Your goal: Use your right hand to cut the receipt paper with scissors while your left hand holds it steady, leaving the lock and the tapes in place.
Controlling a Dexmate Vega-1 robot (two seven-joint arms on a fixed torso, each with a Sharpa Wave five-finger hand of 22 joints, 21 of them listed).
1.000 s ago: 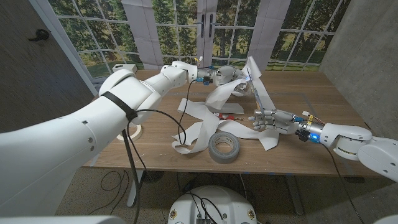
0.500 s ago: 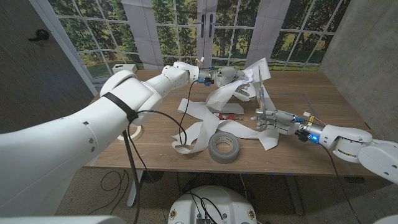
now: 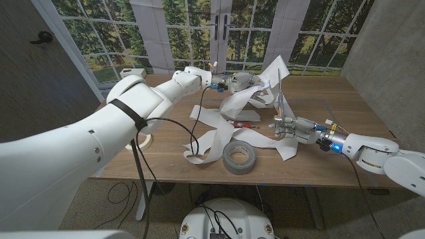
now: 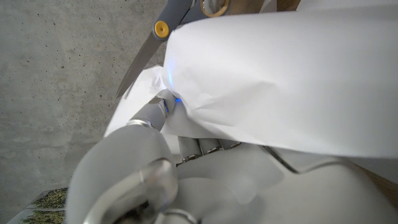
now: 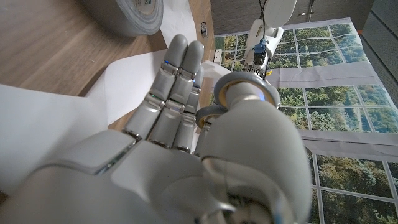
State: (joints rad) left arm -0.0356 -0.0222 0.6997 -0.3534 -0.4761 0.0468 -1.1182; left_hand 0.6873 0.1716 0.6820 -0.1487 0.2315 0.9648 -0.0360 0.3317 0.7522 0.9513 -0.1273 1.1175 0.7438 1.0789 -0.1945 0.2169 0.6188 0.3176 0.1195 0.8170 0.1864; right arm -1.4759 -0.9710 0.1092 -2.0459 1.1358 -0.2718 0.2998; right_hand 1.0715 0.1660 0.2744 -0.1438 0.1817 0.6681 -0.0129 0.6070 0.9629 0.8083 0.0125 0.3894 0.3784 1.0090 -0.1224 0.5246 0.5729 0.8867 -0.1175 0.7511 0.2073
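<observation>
White receipt paper (image 3: 214, 138) lies in long loops across the wooden table (image 3: 332, 99). My left hand (image 3: 240, 81) reaches to the far middle and holds a raised part of the paper, and a flap (image 3: 276, 70) stands up beside it. To the right, my right hand (image 3: 290, 127) grips the scissors (image 3: 281, 103), blades pointing up next to that flap. The left wrist view shows the grey scissors (image 4: 149, 46) with a yellow pivot close behind the paper (image 4: 286, 81). In the right wrist view my right hand (image 5: 180, 143) has a scissor loop (image 5: 244, 92) by the thumb.
A grey duct tape roll (image 3: 239, 157) lies near the front edge, also seen as the tape roll (image 5: 124, 12) in the right wrist view. A second tape roll (image 3: 144, 140) shows at the table's left, partly behind my left arm. A small red item (image 3: 236, 123) lies among the paper loops.
The paper strip that ran from my left hand down to my right hand has sprung up into a flap near the left hand. The scissor blades now stand bare and upright.
</observation>
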